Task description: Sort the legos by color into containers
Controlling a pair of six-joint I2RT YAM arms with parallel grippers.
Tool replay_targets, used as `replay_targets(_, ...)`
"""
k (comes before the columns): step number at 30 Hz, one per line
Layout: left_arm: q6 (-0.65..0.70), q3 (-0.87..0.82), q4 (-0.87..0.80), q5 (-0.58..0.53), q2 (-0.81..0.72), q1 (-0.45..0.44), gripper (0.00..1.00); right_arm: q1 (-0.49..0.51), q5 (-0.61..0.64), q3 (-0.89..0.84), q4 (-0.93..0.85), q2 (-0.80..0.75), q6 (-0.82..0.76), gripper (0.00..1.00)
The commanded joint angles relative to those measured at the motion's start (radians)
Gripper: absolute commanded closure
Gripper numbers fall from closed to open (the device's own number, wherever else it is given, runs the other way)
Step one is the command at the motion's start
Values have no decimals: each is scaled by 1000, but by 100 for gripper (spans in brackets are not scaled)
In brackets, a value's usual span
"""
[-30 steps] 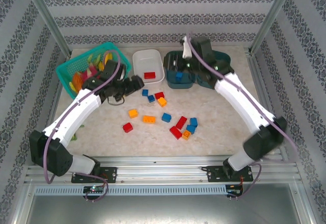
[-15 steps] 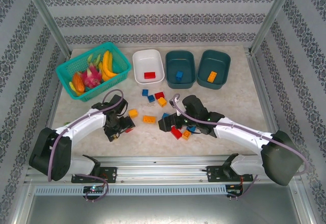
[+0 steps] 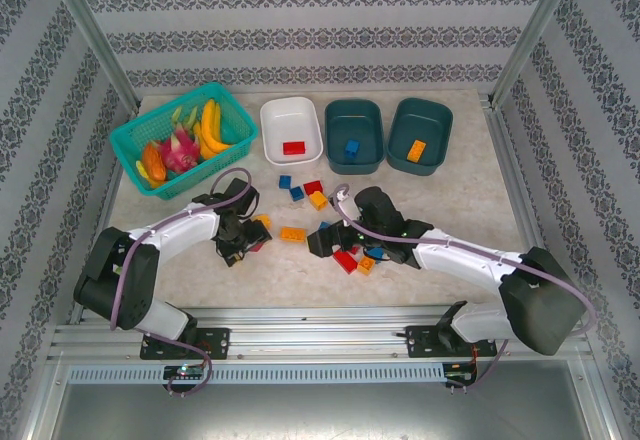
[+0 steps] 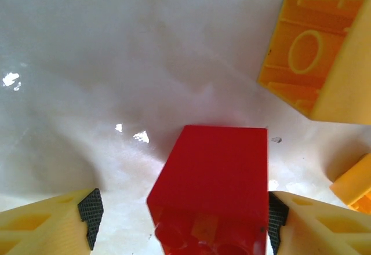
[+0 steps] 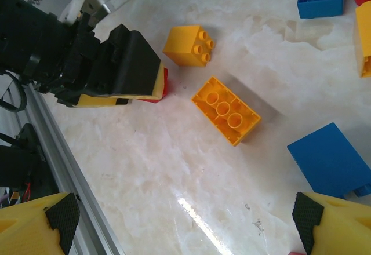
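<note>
A red lego (image 4: 211, 188) lies on the table between the fingers of my left gripper (image 4: 182, 223), which is open. The right pad (image 4: 277, 220) touches the brick and the left pad (image 4: 90, 217) stands apart. From above, the left gripper (image 3: 238, 243) covers most of that red lego (image 3: 257, 247). My right gripper (image 5: 185, 220) is open wide over bare table, with a blue lego (image 5: 330, 159) by its right finger. It hovers at the loose pile (image 3: 322, 242). The white container (image 3: 291, 120) holds a red brick, and the teal containers (image 3: 354, 125) (image 3: 420, 123) hold a blue and an orange one.
Loose legos lie mid-table: orange ones (image 3: 292, 233) (image 3: 319, 200), blue ones (image 3: 285, 182), red ones (image 3: 313, 187) (image 3: 345, 260). An upturned orange brick (image 4: 313, 52) lies just past the left fingers. A turquoise basket of toy fruit (image 3: 130, 140) stands at the back left.
The right arm swung from the teal tubs down to the pile and opened. The left arm came forward from the basket, settled over the red lego, and its jaws narrowed.
</note>
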Motion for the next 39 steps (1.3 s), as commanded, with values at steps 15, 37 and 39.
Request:
replay_targets(15, 58, 72, -41, -73, -9, -9, 78, 8, -35, 73, 6, 10, -13, 4)
replay_targets(37, 374, 1273, -389, -135, 692, 23, 79, -126, 386, 509, -150, 162, 106, 5)
replay_targets(39, 374, 1373, -418, -132, 773, 34, 79, -138, 413, 535, -186, 191, 108, 5)
